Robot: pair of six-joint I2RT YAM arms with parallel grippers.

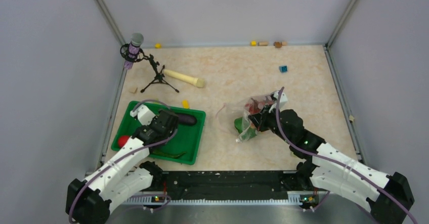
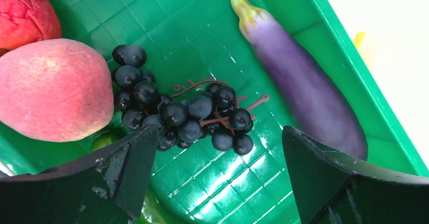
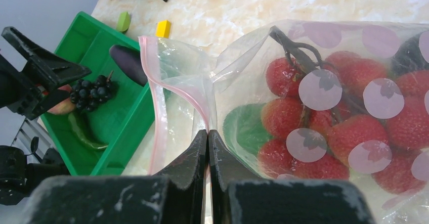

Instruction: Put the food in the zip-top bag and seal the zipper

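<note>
Under the left claw (image 2: 217, 145), whose fingers stand spread wide and hold nothing, the bunch of dark berries (image 2: 187, 115) lies on the floor of the green tray (image 2: 202, 27), just ahead of the gap between the fingertips. Past that claw's right finger the purple eggplant (image 2: 303, 92) lies slantwise along the tray wall, its pale stem end pointing away. On the left side, right against the berries, sits the red-yellow peach (image 2: 53, 90), with a wrinkled red piece (image 2: 25, 9) just beyond it. The right claw (image 3: 208, 133) is clenched on a fold of the zip-top bag (image 3: 243, 57), with the clear film running down into the seam between its closed fingers. The pink zipper (image 3: 159, 92) rises just left of those fingertips and bends over at the top, the mouth gaping. To the right of this claw, inside the bag, red lychees (image 3: 324, 113) press against the film, and green bok choy (image 3: 245, 128) sits just ahead of the fingertips. Farther ahead and to the left, a yellow block (image 3: 163, 28) and a green block (image 3: 122, 20) lie on the table beside the tray.
</note>
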